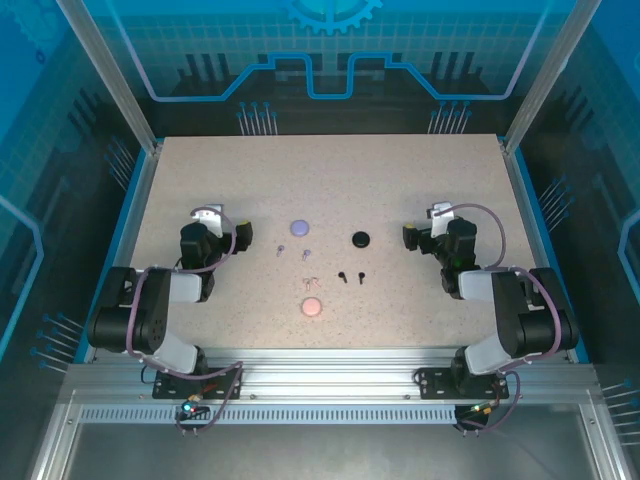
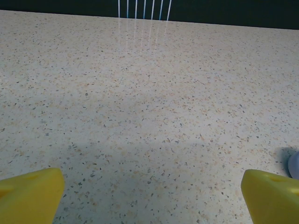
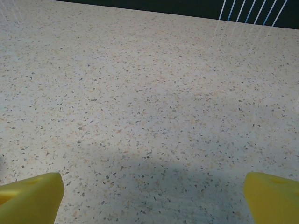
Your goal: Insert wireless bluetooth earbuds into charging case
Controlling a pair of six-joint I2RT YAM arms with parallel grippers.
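Three round charging cases lie mid-table: lavender [image 1: 299,227], black [image 1: 360,239] and pink [image 1: 311,307]. Between them lie the tiny earbuds: a lavender pair [image 1: 282,250], a black pair [image 1: 342,275] and a pale pink pair [image 1: 308,281], all loose on the table. My left gripper [image 1: 210,218] rests left of the cases, open and empty, its yellow fingertips [image 2: 32,193] wide apart over bare table. To the right of the cases my right gripper [image 1: 440,215] stands open too, nothing between its yellow fingertips [image 3: 30,196].
The speckled tabletop [image 1: 200,170] is framed by a blue rim and aluminium posts. A sliver of something lavender-grey [image 2: 294,165] shows at the right edge of the left wrist view; what it is I cannot tell.
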